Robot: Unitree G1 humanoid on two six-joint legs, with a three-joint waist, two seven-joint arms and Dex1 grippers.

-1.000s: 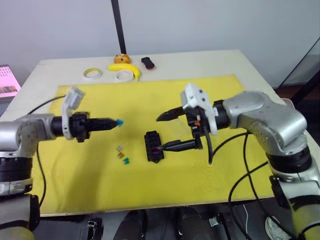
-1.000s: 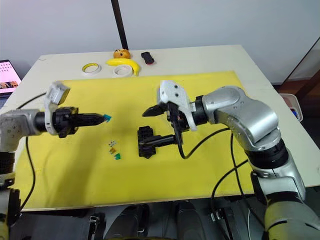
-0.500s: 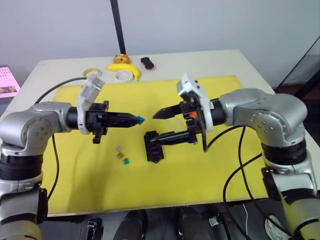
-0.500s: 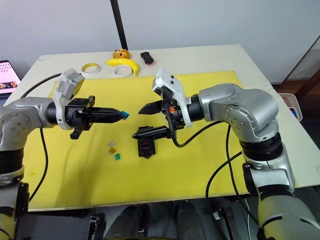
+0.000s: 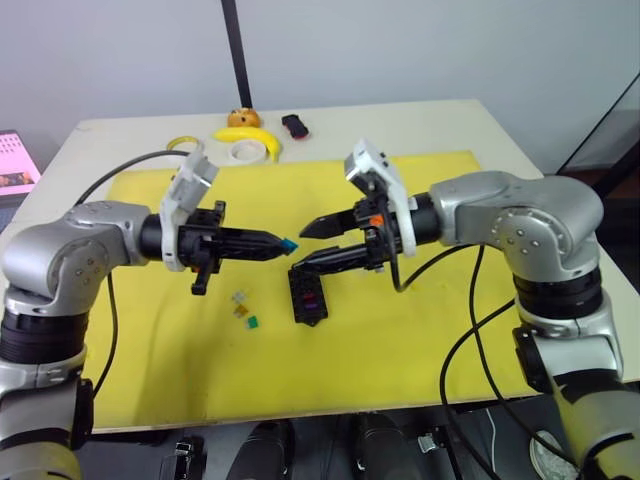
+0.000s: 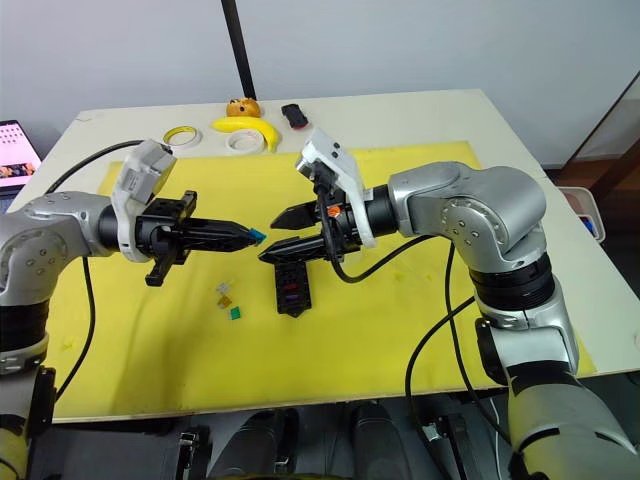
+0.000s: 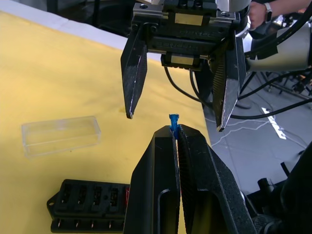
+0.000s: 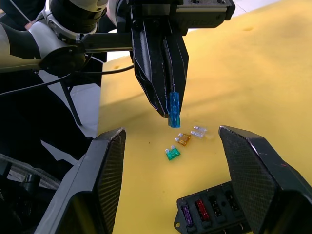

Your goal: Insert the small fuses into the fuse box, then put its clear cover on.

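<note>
1. Left gripper (image 5: 283, 243), frame centre, pinches a blue fuse (image 5: 288, 244).
2. Right gripper (image 5: 297, 246) faces it, partly open, empty.
3. Fuse box (image 5: 307, 296) lies just below them.

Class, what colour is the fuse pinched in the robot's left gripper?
Blue. The fuse in the left gripper shows best in the right wrist view.

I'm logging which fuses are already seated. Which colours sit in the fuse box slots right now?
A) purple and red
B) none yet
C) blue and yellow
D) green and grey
A: the right wrist view shows a purple fuse and a red fuse seated side by side in the fuse box, while the left gripper pinches the blue fuse.
</note>
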